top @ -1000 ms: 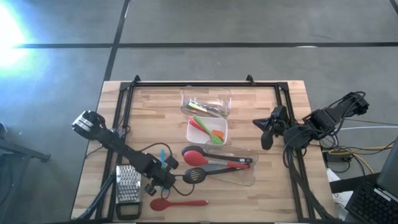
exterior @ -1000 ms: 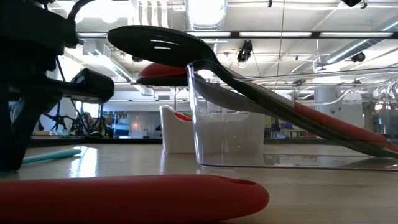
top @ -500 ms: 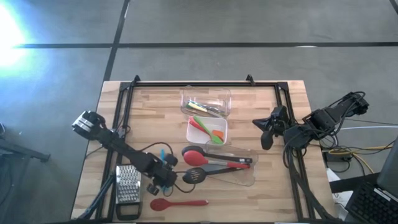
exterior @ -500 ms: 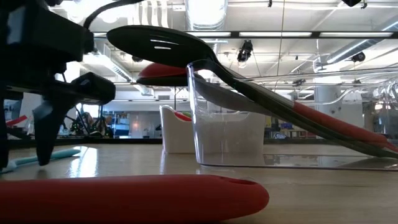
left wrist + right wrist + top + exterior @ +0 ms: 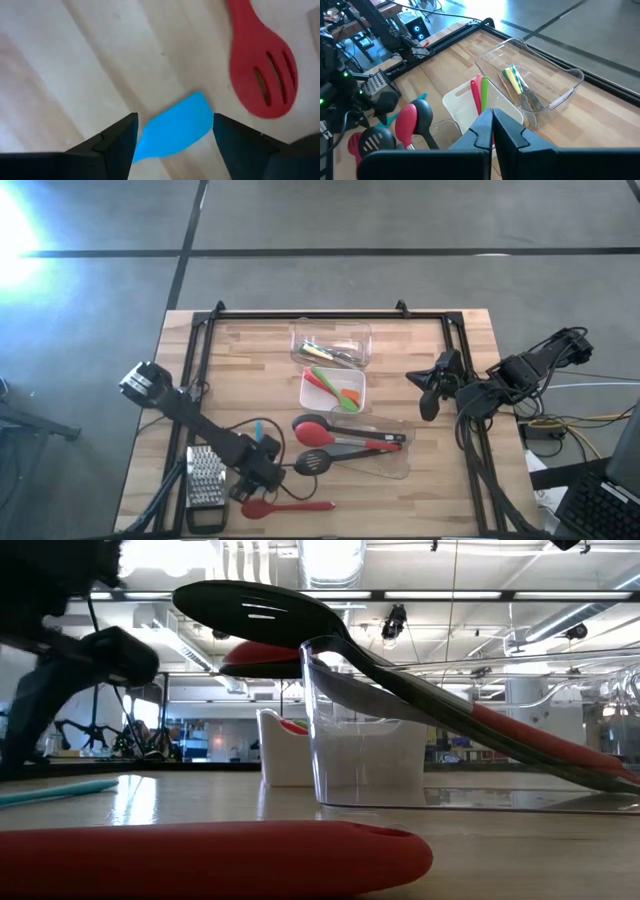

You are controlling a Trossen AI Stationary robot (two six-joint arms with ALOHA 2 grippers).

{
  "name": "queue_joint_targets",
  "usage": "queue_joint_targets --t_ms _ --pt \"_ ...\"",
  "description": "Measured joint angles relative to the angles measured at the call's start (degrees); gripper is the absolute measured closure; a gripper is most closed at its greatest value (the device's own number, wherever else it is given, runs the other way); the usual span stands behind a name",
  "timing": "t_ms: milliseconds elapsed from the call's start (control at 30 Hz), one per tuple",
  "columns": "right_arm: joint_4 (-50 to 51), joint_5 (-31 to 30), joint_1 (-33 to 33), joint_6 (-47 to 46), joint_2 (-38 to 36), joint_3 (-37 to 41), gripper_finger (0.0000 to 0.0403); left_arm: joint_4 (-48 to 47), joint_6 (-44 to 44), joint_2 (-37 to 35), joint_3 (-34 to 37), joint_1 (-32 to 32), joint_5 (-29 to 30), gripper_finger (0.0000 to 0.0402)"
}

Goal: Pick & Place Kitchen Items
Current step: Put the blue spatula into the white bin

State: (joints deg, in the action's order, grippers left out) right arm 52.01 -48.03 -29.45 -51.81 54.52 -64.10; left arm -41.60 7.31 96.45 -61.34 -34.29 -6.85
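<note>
A teal spatula lies flat on the wooden table, its handle showing in the low view. My left gripper hangs open above its blade, one finger on each side and apart from it; in the high view the gripper is near the table's near left. A red slotted spoon lies just nearer. Black ladles and a red spoon lean in a long clear tub. My right gripper waits shut at the right, touching nothing.
A steel box grater lies left of my left gripper. A white tub with green, red and orange tools and a clear tub with slim tools stand toward the far side. A black frame borders the table.
My left gripper has opened and let go of the teal spatula, which has settled flat on the table. The gripper has drawn slightly toward the table's near edge.
</note>
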Motion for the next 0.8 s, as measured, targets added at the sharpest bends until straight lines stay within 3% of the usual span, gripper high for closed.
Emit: queue_joint_targets --t_ms 167,500,800 --pt "0.02 0.0 0.0 0.52 0.0 0.0 0.0394 3.75 -0.23 2.03 -0.08 -2.04 0.33 0.0142" --pt "0.04 0.16 -0.02 1.51 0.0 0.09 0.0394 0.67 -4.43 6.51 -0.42 -3.38 3.52 0.014" --pt "0.0 0.46 -0.02 1.42 0.0 0.11 0.0394 -0.49 -7.84 6.25 0.66 -3.34 5.8 0.0099"
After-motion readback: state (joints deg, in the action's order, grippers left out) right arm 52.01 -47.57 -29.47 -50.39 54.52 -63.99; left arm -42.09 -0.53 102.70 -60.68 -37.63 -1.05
